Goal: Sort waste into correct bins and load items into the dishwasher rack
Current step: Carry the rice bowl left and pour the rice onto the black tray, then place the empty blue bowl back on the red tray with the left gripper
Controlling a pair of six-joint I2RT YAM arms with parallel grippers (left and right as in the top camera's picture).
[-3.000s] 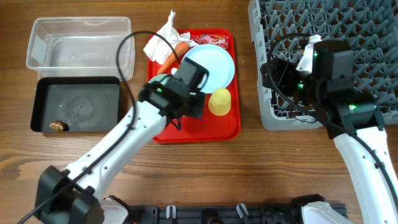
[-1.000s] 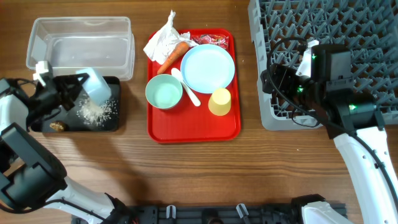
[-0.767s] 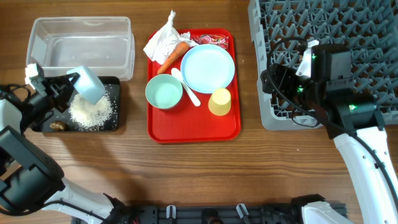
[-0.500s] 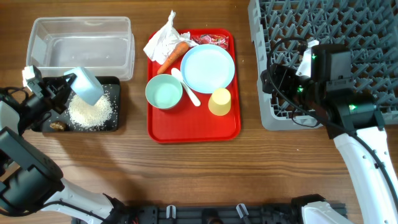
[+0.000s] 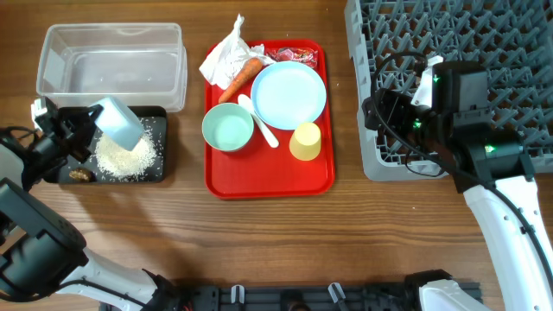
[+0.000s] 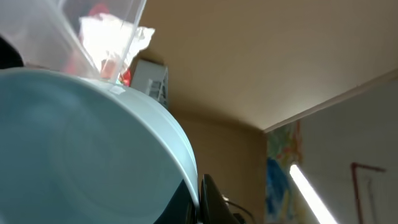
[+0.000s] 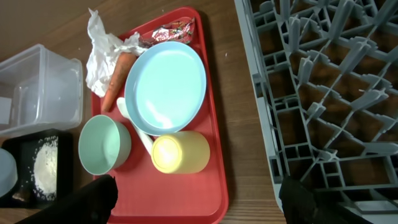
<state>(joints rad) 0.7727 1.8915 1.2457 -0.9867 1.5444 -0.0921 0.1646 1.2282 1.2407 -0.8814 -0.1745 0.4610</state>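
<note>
SORTING TABLE: Our L gripper (image 5: 88,128) is clamped on the rim of a pale blue bowl (image 5: 121,122). We hold the bowl tipped on its side over the black tray (image 5: 160,175), mouth toward the tray floor. White rice grains (image 5: 126,156) lie in a loose heap in that tray, w/ a small brown food lump (image 5: 80,174) in its near-left corner (our L wrist cam shows little but the bowl's smooth pale-blue wall). The clear tub (image 5: 112,65) sits just beyond the black tray.

Mid-table, the red serving tray (image 5: 268,177) carries the round pale blue plate (image 5: 289,93), a second bowl (image 5: 228,128) standing upright, and the white spoon (image 5: 259,121) between the two. The yellow cup (image 7: 180,152) sits at the plate's near edge. Along the tray's far edge are the crumpled tissue (image 5: 226,52), the orange carrot (image 5: 242,75) and the shiny red wrapper (image 7: 168,30), its print too small for us to read.

Our R gripper (image 7: 200,198) hangs w/ fingers spread wide, gripping nothing, above the near-left corner of the grey rack (image 5: 484,34) and its rows of upright pegs.
</note>
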